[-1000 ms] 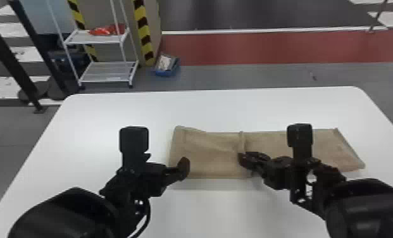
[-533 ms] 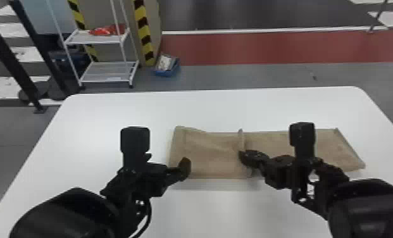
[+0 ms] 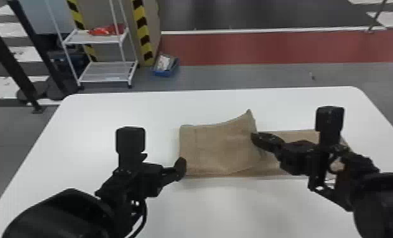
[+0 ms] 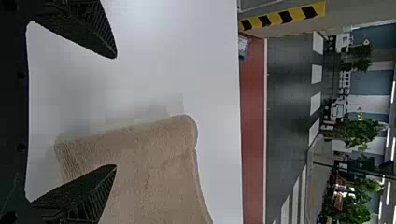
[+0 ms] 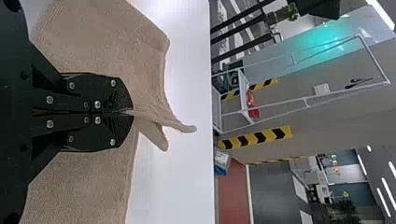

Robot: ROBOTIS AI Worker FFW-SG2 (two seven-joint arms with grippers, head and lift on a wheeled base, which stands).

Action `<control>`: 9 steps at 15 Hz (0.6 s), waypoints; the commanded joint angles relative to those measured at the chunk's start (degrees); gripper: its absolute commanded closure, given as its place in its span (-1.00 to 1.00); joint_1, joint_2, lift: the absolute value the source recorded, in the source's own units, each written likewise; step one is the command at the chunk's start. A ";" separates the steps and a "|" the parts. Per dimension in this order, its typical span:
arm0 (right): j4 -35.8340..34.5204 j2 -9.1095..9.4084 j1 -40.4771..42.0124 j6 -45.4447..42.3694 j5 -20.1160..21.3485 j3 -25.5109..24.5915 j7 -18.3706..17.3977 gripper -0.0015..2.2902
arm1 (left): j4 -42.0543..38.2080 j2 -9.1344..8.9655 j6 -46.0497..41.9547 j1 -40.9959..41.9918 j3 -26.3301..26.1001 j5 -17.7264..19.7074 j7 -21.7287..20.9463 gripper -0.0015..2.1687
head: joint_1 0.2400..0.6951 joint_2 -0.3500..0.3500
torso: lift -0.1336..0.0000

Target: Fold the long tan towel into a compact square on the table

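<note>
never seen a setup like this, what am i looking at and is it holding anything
This is a robot with a black left arm and right arm. The head view looks forward and down from its head. The two wrist views come from cameras on the arms and are turned on their side.

On the white table lies a tan towel, partly doubled over. The right gripper is shut on it, holding part of the upper layer raised. The left gripper is open near the towel's left end, holding nothing.
</note>
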 commanded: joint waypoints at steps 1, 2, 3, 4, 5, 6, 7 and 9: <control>-3.16 -1.03 0.50 2.67 -2.64 -5.53 0.82 0.05 | -0.60 0.13 0.01 0.48 0.80 0.00 -0.13 -0.96 | 1.00 0.14 | -0.86; -3.77 -2.61 1.11 2.84 -4.23 -7.90 0.91 0.05 | -0.60 0.13 0.01 0.48 0.97 0.00 -0.13 -0.96 | 1.00 0.11 | -0.86; -3.77 -3.76 1.81 2.84 -5.37 -10.01 0.91 0.05 | -0.69 0.13 0.01 0.48 1.06 0.00 -0.13 -0.96 | 1.00 0.07 | -0.86; -3.77 -4.55 1.99 2.84 -6.95 -12.47 1.44 0.05 | -0.60 0.13 0.01 0.48 1.06 0.00 -0.13 -0.96 | 1.00 -0.03 | -0.86; -3.60 -4.99 2.52 3.02 -7.65 -14.93 2.14 0.05 | -0.60 0.13 0.01 0.39 0.80 0.00 -0.13 -0.96 | 1.00 -0.09 | -0.86; -2.63 -5.60 2.87 2.84 -6.95 -15.19 2.32 0.05 | -0.51 0.13 0.01 0.22 0.36 0.00 -0.04 -0.96 | 1.00 -0.14 | -0.86; -0.26 -6.04 2.87 2.67 -6.25 -14.67 3.11 0.05 | -0.16 -0.04 0.01 0.04 -0.17 -0.26 -0.04 -0.96 | 1.00 -0.20 | -0.86; 2.56 -5.78 2.87 0.38 -5.63 -13.52 3.81 0.05 | 0.02 -0.31 0.01 -0.31 -1.05 -0.96 0.31 -0.96 | 1.00 -0.29 | -0.86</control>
